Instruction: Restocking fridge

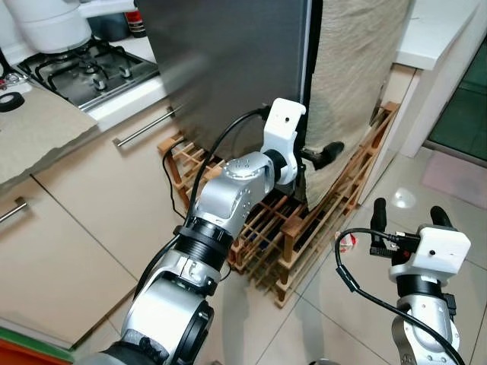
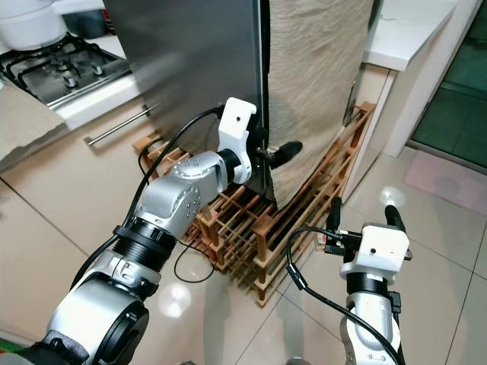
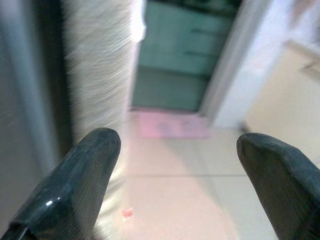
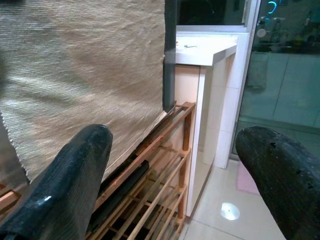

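While the left claw (image 1: 323, 156) (fingers spread) reaches the fridge door (image 1: 228, 68) edge, right claw (image 1: 409, 214) released, low, well apart.

Evenly lit from overhead, bright but soft. Round lamp glare on glossy floor (image 1: 401, 199) tiles, another reflected spot low in the right wrist view. Head views sharp at centre, slightly smeared at the fridge (image 1: 228, 68) door. Left wrist view blurred in the background; cloth (image 3: 97, 75) streaked, near fingers (image 3: 75, 190) sharp.
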